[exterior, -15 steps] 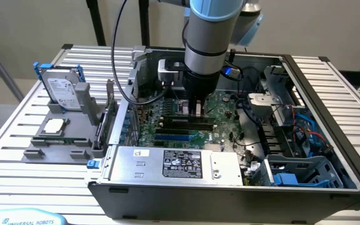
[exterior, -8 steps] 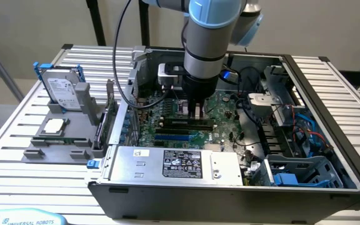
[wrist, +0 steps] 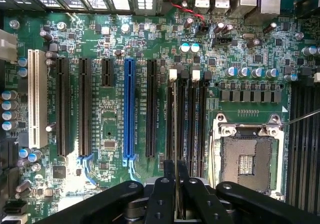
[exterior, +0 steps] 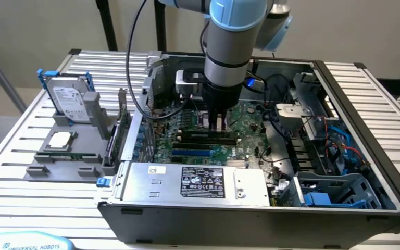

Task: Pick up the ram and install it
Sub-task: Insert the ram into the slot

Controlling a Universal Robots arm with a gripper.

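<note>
The ram appears edge-on in the wrist view as a thin long line running between my fingers. My gripper is shut on the ram. The stick lines up with a black memory slot that has a white latch at its far end; whether it sits in the slot or just above it I cannot tell. In the exterior view my gripper reaches straight down into the open computer case, onto the memory slots in the middle of the green motherboard.
An empty processor socket lies beside the memory slots. The power supply fills the near part of the case, with cables and a drive cage at the exterior view's right. A grey holder outside the case carries a hard drive and a processor chip.
</note>
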